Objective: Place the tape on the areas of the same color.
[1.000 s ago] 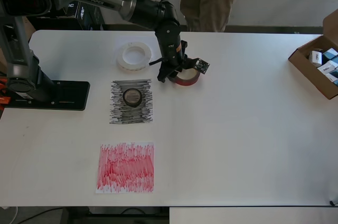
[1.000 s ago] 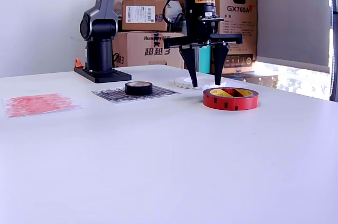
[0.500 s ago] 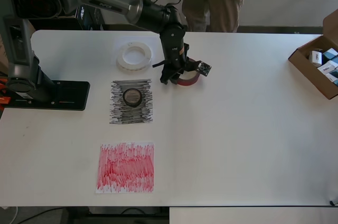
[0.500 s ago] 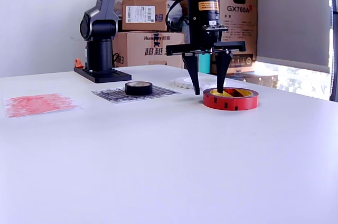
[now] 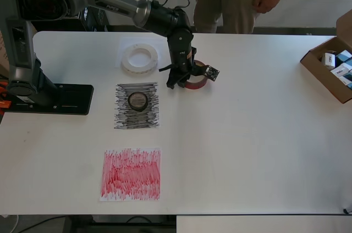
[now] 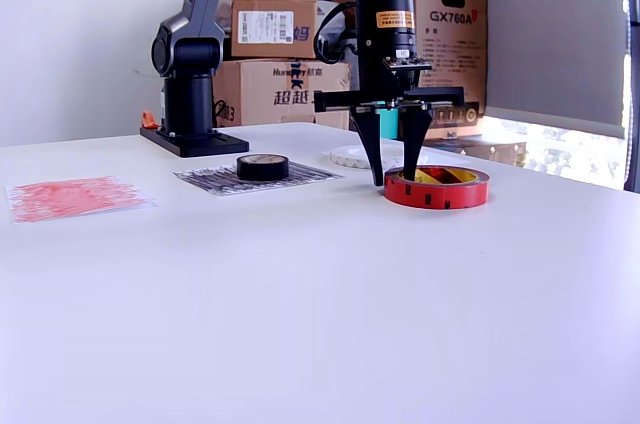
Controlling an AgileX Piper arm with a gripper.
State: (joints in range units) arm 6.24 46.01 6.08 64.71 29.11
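Exterior view: "GX760A" on cardboard box (image 6: 447, 14).

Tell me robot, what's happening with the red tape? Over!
Pincer straddling red tape roll's near wall, closing, not yet gripped. Red scribbled sheet bare. Black tape roll beside the path.

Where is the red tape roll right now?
In the overhead view the red tape roll lies on bare table right of the black-scribbled sheet, below-right of the white roll; the gripper straddles its rim.
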